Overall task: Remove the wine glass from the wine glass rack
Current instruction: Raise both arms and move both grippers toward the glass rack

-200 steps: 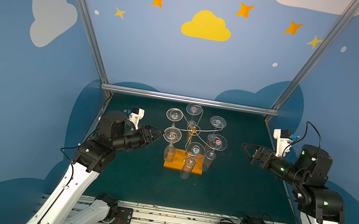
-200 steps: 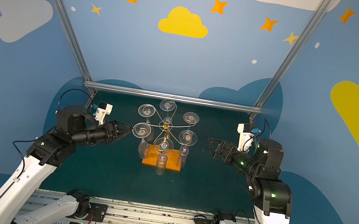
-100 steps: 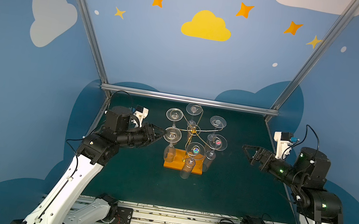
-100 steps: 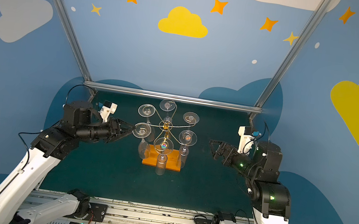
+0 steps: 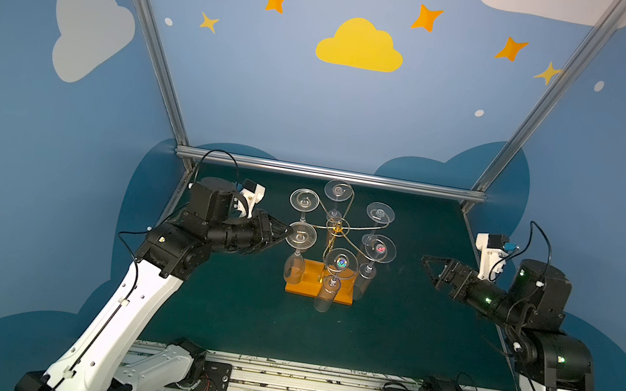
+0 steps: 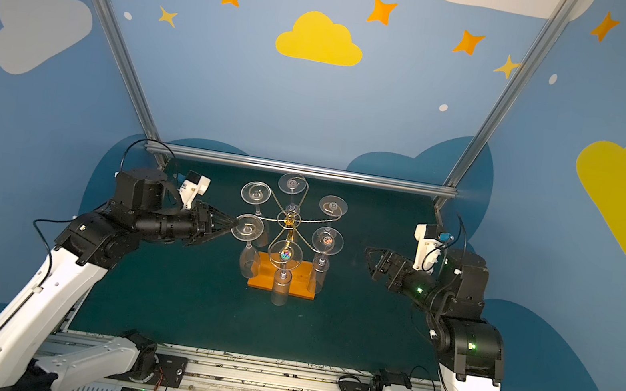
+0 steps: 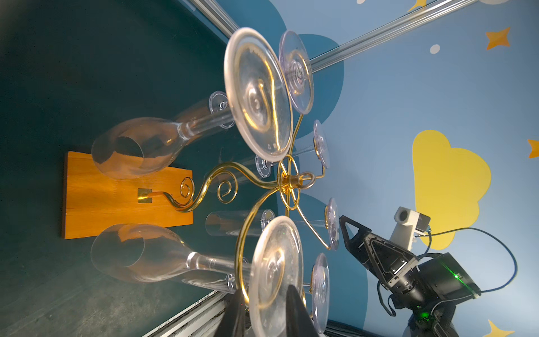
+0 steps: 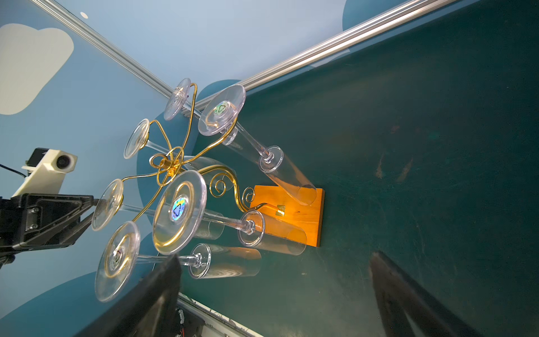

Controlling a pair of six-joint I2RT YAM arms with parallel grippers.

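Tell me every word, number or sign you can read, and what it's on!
Words or numbers: none can be read anywhere.
Rainbow triangle sign: on the foot of the front glass.
Red triangle sign: on the foot of the right glass.
Green triangle sign: on the foot of the back right glass.
Any print inside the signs: too small to read.

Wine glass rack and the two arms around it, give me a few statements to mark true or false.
Six glasses hang foot-up on the wine glass rack. True.
The rack's wooden base is blue. False: it is orange-brown.
The left jaws sit either side of the foot of one wine glass. True.
The right jaws grip a glass. False: they stand wide open, apart from the rack.
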